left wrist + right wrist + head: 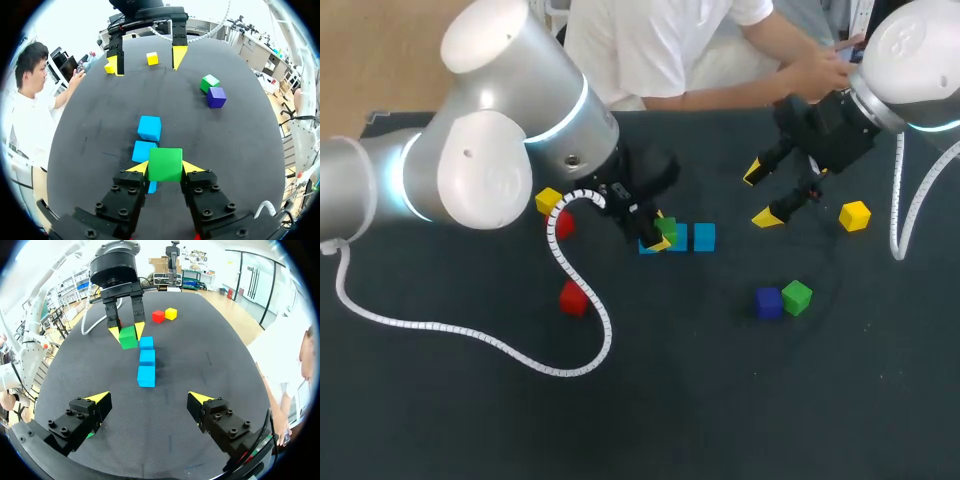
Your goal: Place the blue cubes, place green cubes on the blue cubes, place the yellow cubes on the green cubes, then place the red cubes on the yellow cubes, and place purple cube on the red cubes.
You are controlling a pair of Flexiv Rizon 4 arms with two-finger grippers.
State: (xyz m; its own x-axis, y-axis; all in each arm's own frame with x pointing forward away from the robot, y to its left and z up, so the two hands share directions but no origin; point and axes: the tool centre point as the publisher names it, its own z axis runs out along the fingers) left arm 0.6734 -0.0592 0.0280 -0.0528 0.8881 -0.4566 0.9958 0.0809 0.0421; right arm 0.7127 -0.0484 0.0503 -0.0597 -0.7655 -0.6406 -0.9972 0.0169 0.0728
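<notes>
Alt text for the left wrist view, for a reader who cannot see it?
The left gripper grips a green cube over the near end of a row of three blue cubes on the dark table. Ahead, a second green cube sits beside a purple cube, and the right gripper hangs open.

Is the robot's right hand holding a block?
No, the right gripper stands wide open with nothing between its fingers.

One blue cube point(152, 187) mostly hidden beneath the green cube point(165, 164).
</notes>
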